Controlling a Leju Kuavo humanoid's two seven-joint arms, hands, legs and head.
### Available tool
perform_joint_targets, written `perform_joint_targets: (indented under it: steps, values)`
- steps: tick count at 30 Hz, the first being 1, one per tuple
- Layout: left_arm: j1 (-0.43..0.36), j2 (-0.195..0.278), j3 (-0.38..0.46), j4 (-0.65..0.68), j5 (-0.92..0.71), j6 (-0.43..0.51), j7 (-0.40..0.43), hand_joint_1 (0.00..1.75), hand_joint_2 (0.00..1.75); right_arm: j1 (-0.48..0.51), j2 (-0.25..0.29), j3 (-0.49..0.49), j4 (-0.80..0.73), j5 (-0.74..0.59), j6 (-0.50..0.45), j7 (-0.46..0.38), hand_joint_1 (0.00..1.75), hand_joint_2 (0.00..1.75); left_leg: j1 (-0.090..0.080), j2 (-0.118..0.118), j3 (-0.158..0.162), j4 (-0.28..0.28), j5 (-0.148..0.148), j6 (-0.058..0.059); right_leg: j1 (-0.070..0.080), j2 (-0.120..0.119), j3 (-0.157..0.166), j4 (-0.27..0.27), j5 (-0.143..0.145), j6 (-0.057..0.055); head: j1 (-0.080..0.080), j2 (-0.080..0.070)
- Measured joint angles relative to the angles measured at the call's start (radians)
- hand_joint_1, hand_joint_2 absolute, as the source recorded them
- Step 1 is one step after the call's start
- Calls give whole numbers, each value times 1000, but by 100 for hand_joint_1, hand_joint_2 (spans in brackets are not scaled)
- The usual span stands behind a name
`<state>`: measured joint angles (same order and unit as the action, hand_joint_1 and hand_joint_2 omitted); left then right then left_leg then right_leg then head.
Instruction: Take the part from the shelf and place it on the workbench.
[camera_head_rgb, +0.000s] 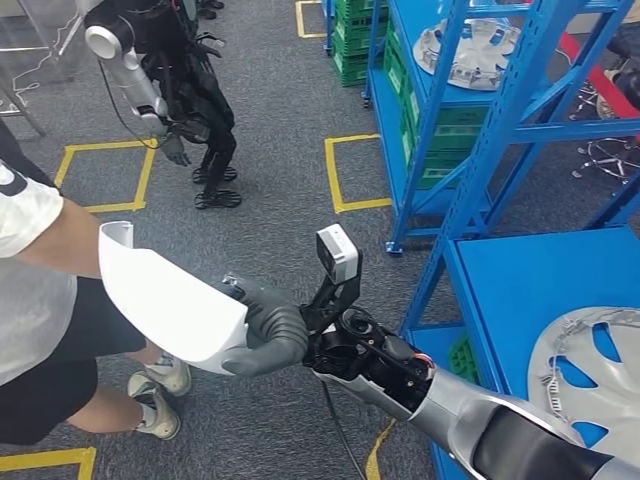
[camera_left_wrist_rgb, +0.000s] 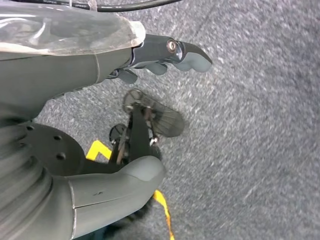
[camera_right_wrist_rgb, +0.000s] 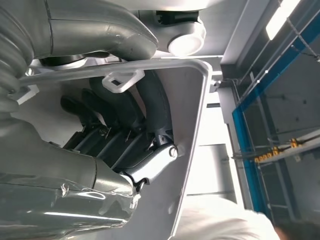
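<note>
Grey fingers of the right hand (camera_head_rgb: 270, 330) are wrapped around one end of the white curved part (camera_head_rgb: 162, 297), thumb on the near face; right wrist view shows the dark fingers (camera_right_wrist_rgb: 124, 112) curled against the part's inner side, next to a small moulded tab. Part is held out in the air over the grey carpet (camera_head_rgb: 279, 170), clear of the shelf, its far end just beside the arm of a person (camera_head_rgb: 45, 300) in a white shirt and dark shorts standing at the left. Left hand (camera_left_wrist_rgb: 113, 115) seen in its wrist view: thumb and fingers apart, nothing between them, grey carpet and a yellow floor line (camera_left_wrist_rgb: 164, 205) below. Right of the arm, blue shelf (camera_head_rgb: 521, 270) with a silver wheel cover (camera_head_rgb: 592, 365) lying on its board; a second wheel cover (camera_head_rgb: 464, 50) on the higher rack behind, green crates (camera_head_rgb: 434, 140) beneath. Second robot (camera_head_rgb: 173, 90) stands further back by yellow floor squares (camera_head_rgb: 351, 175)
</note>
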<state>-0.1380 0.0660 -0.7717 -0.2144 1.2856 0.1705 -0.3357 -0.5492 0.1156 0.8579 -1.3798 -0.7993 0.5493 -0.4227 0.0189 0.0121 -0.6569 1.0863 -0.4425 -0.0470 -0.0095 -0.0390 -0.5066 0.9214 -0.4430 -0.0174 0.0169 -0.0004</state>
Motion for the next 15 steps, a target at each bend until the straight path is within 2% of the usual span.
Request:
perform_joint_targets:
  steps: [2,3,5,7,8,10,11,12,13,14,15]
  values:
    - [-3,0,0,0,0,0,0,0,175,-1,0,0,0,0,0,0,166,175,-3,23,63,-122,42,6,4,-10,-1,8,-9,10,-1,0]
    - [-4,0,0,0,0,0,0,0,175,-2,0,0,0,0,1,0,166,175,-6,27,76,-147,47,12,7,-15,-1,11,-12,16,1,0]
    - [-4,0,0,0,0,0,0,0,175,-3,0,0,0,0,4,0,166,175,-11,14,77,-152,44,27,6,-24,1,12,-18,26,7,0]
    - [-4,0,0,0,1,0,-1,0,175,-4,0,-1,0,0,6,0,166,175,-9,3,81,-154,45,39,1,-12,-8,40,-41,37,9,0]
    - [-4,1,0,0,1,-1,-1,0,175,-5,0,-1,0,0,8,0,166,175,-8,-2,84,-156,45,45,0,2,-27,85,-67,41,12,0]
    - [-7,2,0,0,1,-1,-2,0,175,-4,0,-1,0,-1,10,0,166,175,-10,-13,86,-156,44,54,0,28,-96,233,-136,44,21,0]
    - [-7,3,0,0,1,-1,-2,0,175,-4,0,-1,1,-1,11,0,166,175,-11,-20,86,-156,43,56,0,32,-131,303,-160,43,25,0]
    - [-8,3,0,0,1,-1,-2,0,175,-3,0,-1,2,-1,11,0,166,175,-13,-28,87,-156,43,58,0,34,-153,343,-166,42,28,0]
    - [-8,3,0,0,1,-1,-2,0,175,-2,0,-1,3,-2,12,0,166,175,-15,-38,89,-156,42,58,0,35,-156,340,-149,39,29,0]
    - [-8,3,0,0,2,-2,-2,0,175,-2,0,-1,3,-2,12,0,166,175,-15,-48,92,-155,41,57,1,38,-137,293,-114,35,31,0]
    - [-8,3,0,0,3,-2,-2,0,175,-3,0,-1,3,-3,13,0,166,175,-16,-58,95,-155,41,56,1,47,-105,217,-69,29,33,0]
